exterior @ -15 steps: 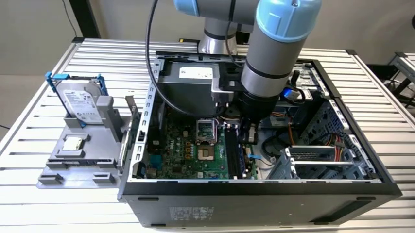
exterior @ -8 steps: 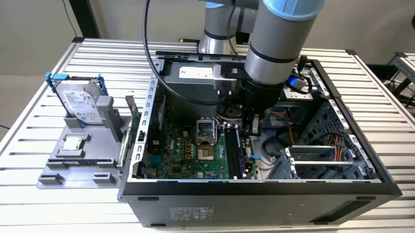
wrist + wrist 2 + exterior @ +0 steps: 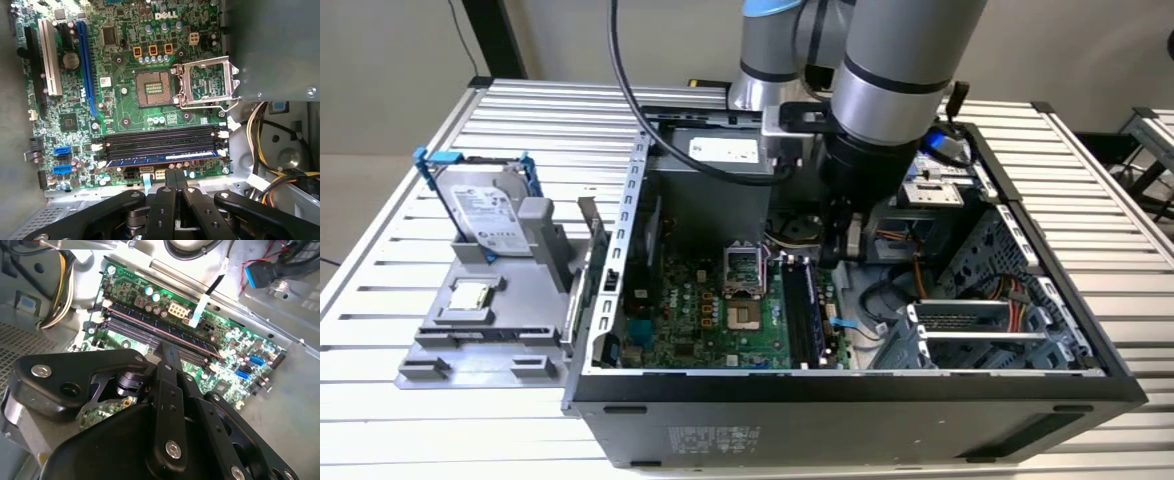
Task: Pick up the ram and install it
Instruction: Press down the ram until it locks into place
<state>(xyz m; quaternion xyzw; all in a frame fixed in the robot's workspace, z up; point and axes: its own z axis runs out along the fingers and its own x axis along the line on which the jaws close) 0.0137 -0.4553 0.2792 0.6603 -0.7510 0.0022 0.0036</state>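
The jaws (image 3: 175, 176) are clenched together with nothing between them, hovering just above the ram (image 3: 165, 159). One ram stick sits seated in the slot nearest the motherboard's (image 3: 130, 75) edge. Beside it, toward the open processor socket (image 3: 154, 88), lie three bare black slots (image 3: 157, 140). In the exterior view the arm (image 3: 887, 90) reaches down into the open computer case (image 3: 854, 390); on the bench (image 3: 440, 410), at the case's side on the exterior view's left, one grey holder (image 3: 480, 340) carries one hard drive (image 3: 483, 212) and one processor chip (image 3: 471, 295).
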